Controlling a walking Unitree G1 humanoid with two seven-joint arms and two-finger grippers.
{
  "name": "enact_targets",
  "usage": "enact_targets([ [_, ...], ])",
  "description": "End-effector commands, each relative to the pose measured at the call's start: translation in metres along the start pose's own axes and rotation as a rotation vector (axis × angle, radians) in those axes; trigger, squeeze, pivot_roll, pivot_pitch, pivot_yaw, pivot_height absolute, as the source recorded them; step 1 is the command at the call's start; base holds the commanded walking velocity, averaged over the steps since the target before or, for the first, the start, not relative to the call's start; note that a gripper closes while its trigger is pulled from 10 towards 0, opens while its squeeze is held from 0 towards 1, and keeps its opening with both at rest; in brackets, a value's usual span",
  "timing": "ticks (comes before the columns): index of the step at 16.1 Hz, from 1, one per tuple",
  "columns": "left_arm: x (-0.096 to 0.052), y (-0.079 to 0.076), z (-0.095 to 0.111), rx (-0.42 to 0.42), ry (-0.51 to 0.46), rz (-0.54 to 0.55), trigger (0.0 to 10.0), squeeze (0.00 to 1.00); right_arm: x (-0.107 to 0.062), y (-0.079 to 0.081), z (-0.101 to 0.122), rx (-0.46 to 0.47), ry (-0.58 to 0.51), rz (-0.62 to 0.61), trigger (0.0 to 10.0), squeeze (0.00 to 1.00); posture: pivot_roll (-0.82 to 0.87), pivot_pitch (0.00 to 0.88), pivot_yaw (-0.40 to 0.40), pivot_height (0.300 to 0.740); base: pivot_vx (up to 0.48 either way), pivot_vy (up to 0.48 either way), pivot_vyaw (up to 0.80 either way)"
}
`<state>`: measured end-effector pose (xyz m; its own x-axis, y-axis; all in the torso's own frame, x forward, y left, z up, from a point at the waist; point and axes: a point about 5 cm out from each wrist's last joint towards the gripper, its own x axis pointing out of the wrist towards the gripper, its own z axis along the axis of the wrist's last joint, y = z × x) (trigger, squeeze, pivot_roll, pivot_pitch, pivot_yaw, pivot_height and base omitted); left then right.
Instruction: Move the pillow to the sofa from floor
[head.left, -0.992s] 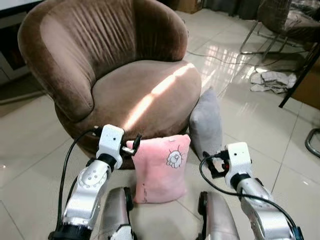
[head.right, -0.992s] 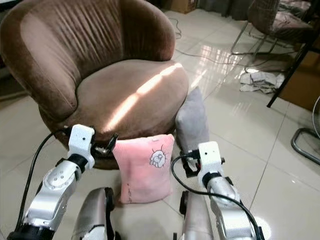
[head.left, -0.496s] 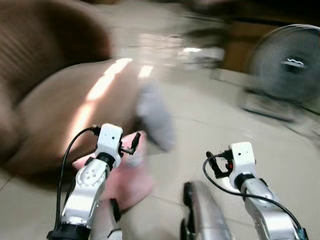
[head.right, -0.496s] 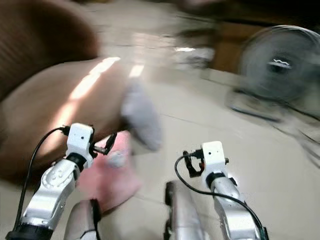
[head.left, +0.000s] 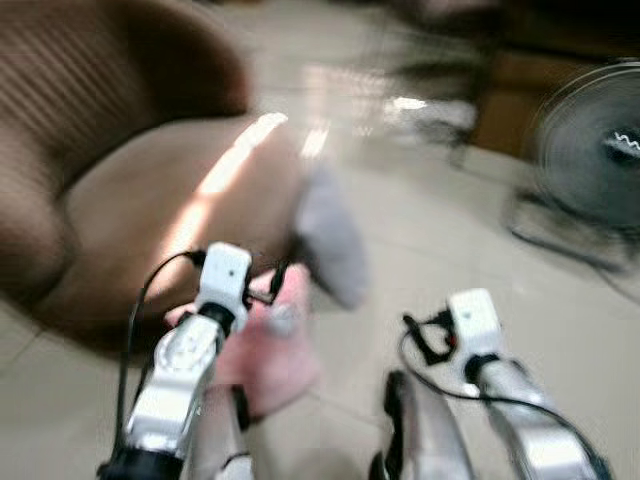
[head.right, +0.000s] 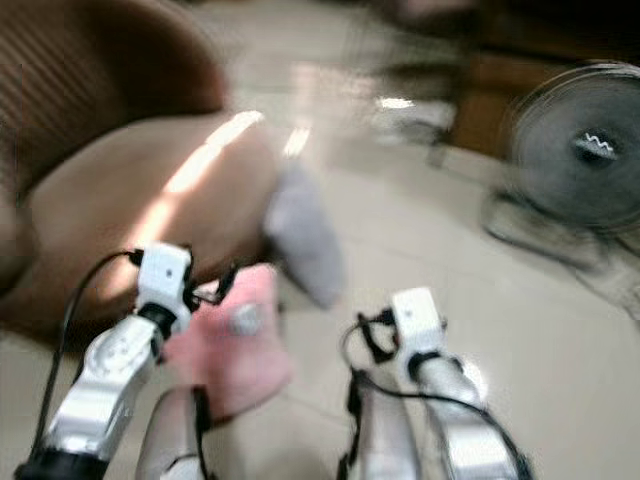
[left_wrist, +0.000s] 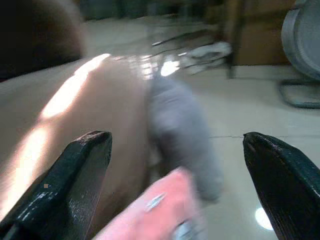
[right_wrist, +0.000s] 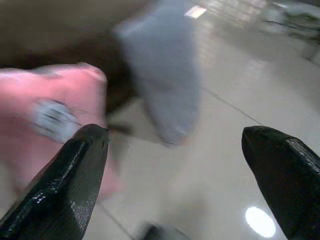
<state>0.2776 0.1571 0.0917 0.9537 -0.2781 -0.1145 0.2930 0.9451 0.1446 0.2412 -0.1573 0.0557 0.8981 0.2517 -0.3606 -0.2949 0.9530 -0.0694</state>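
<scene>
The views are blurred by motion. A pink pillow (head.left: 268, 352) with a small cartoon print leans on the floor against the front of the brown round sofa (head.left: 140, 215). A grey pillow (head.left: 331, 243) stands beside it, also against the sofa. My left gripper (head.left: 278, 287) hovers just above the pink pillow's top edge, open with nothing in it; its fingers (left_wrist: 65, 186) frame the pink pillow (left_wrist: 160, 212) and the grey pillow (left_wrist: 180, 130). My right gripper (head.left: 414, 338) is to the right of both pillows, open and empty. Its fingers (right_wrist: 67, 185) frame the grey pillow.
A standing fan (head.right: 588, 150) is on the tiled floor at the right. Crumpled cloth and furniture legs lie blurred at the back. My own legs (head.left: 425, 430) show at the bottom. Bare tile floor (head.left: 450, 250) stretches between the pillows and the fan.
The camera has swung to the right, so the sofa has slid left and a fan has come into view. Both pillows stay on the floor and both arms have moved a little.
</scene>
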Motion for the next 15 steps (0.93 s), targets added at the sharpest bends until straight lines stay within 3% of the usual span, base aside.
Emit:
enact_targets([
  [1,-0.002,0.000,-0.001,0.003,0.008,-0.001,10.0,0.00,-0.003,-0.003,-0.006,0.006,0.020,0.009,10.0,0.00,-0.05,0.055,0.002,0.541,0.000,0.000,0.00],
  [5,-0.003,0.004,-0.008,0.031,0.057,0.027,10.0,0.00,-0.003,-0.001,-0.007,-0.006,0.026,0.038,10.0,0.00,-0.05,0.055,0.002,0.541,0.000,0.000,0.00],
  [6,-0.001,0.008,-0.033,0.027,0.245,0.031,10.0,0.00,-0.003,0.000,-0.002,-0.037,-0.001,0.047,10.0,0.00,-0.06,0.065,0.001,0.541,0.000,0.000,0.00],
  [7,-0.001,0.009,-0.042,0.008,0.316,0.022,10.0,0.00,-0.002,0.000,0.000,-0.051,-0.009,0.051,10.0,0.00,-0.06,0.067,0.001,0.541,0.000,0.000,0.00],
  [8,0.003,0.013,-0.053,-0.098,0.398,0.047,10.0,1.00,-0.001,0.001,0.004,-0.068,-0.023,0.071,10.0,0.00,-0.07,0.085,0.001,0.541,0.000,0.000,0.00],
  [11,0.012,0.034,-0.072,-0.303,0.553,0.228,10.0,1.00,-0.002,0.006,0.012,-0.062,-0.033,0.185,10.0,0.00,-0.10,0.118,0.005,0.541,0.000,0.000,0.00],
  [15,0.001,0.058,-0.083,-0.385,0.657,0.369,10.0,1.00,-0.006,0.001,0.009,-0.070,0.001,0.258,10.0,0.00,-0.09,0.194,-0.013,0.541,0.000,0.000,0.00],
])
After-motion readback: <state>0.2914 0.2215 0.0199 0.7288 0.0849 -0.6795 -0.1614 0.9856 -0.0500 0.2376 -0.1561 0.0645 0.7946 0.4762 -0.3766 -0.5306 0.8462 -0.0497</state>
